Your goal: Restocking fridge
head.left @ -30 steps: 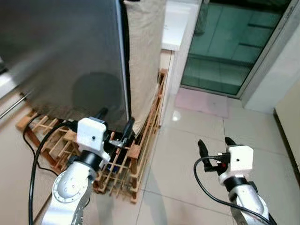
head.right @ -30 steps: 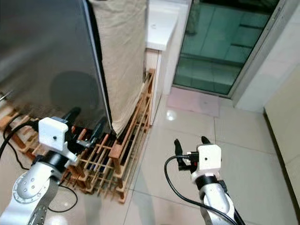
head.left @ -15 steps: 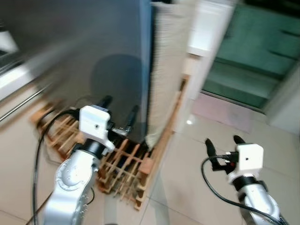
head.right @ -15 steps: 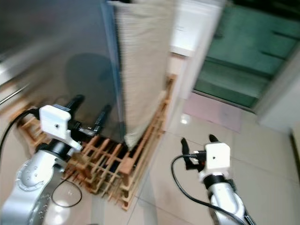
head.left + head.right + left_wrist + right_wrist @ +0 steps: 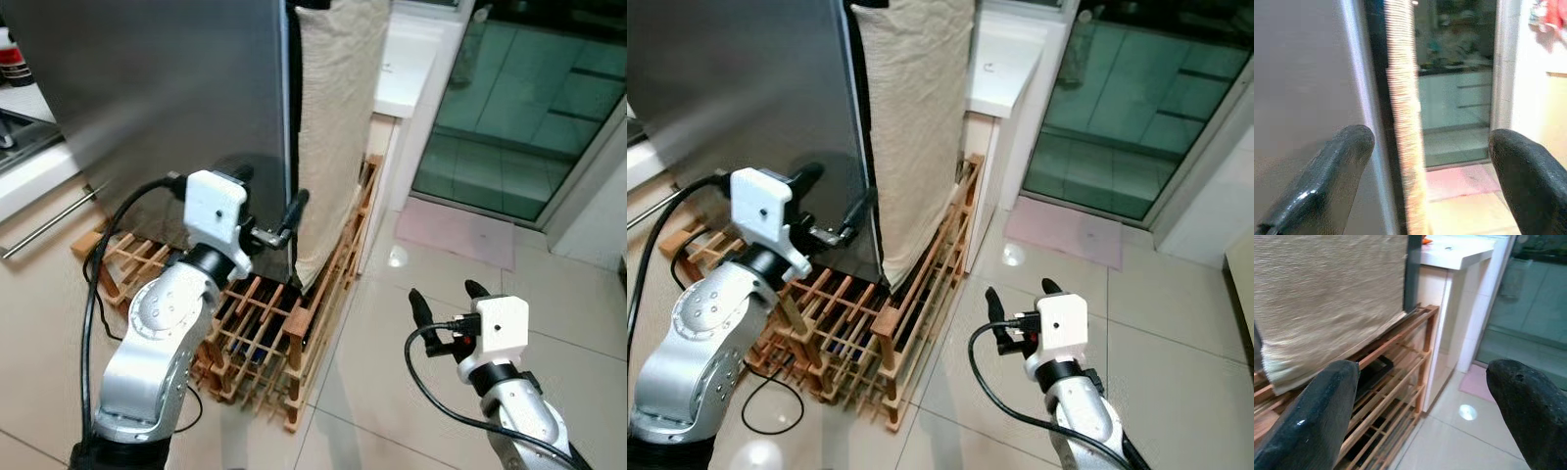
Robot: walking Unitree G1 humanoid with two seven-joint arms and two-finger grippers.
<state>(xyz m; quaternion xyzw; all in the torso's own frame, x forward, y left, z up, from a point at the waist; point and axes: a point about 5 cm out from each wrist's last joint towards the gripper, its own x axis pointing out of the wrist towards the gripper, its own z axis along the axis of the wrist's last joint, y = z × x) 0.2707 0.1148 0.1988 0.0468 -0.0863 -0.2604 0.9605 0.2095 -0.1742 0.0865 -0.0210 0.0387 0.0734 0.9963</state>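
Note:
The grey fridge door (image 5: pixel 147 88) stands tall at the left, with a beige cloth (image 5: pixel 338 117) hanging down the fridge's side. My left gripper (image 5: pixel 269 191) is open and raised at the door's lower right edge (image 5: pixel 287 147), one finger on either side of it. In the left wrist view the door's edge (image 5: pixel 1359 98) and the cloth's edge (image 5: pixel 1403 122) lie between the two fingers (image 5: pixel 1327 181). My right gripper (image 5: pixel 446 297) is held open and low over the tiled floor, with nothing in it.
A wooden slatted rack (image 5: pixel 294 323) lies under the fridge and sticks out toward me. A white counter (image 5: pixel 411 59) and a glass door (image 5: pixel 519 108) are at the back right. A worktop with a bar handle (image 5: pixel 39 225) is at the left. A black cable (image 5: pixel 93 313) hangs from my left arm.
The camera swung about and the picture was blurred. My left gripper rose from the rack's level up to the fridge door's edge. The right gripper stayed low and open.

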